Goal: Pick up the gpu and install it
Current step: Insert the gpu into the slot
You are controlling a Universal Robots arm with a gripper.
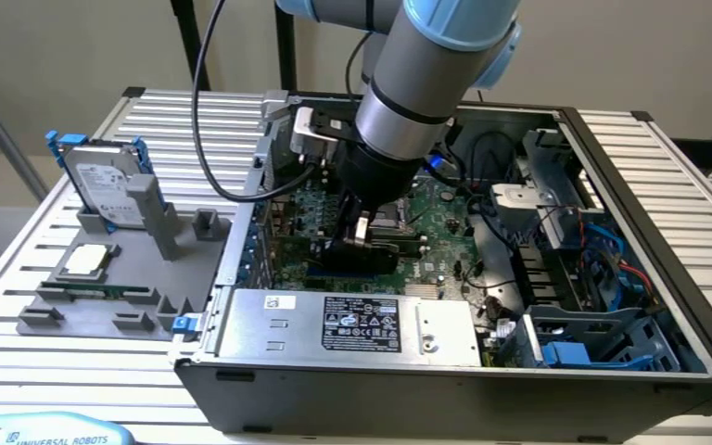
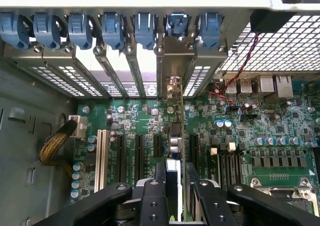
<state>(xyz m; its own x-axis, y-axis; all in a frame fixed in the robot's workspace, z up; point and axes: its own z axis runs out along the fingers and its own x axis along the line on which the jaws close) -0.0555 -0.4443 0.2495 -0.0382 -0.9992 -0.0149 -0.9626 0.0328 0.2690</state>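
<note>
1. The gpu (image 2: 176, 136) stands on edge over the motherboard (image 2: 260, 131) inside the open computer case (image 1: 629, 148), its silver bracket up against the rear slot openings beneath the blue clips (image 2: 145, 28).
2. The gripper (image 2: 176, 196) has its two black fingers (image 2: 154, 201) closed on the card's near end, one on each side, the card pinched between them.
3. In the exterior view, the arm (image 1: 418, 83) reaches down into the case; at that view's left, a hard drive (image 1: 103, 185) stands in a grey holder (image 1: 96, 306) on the slatted desk (image 1: 690, 204).
</note>
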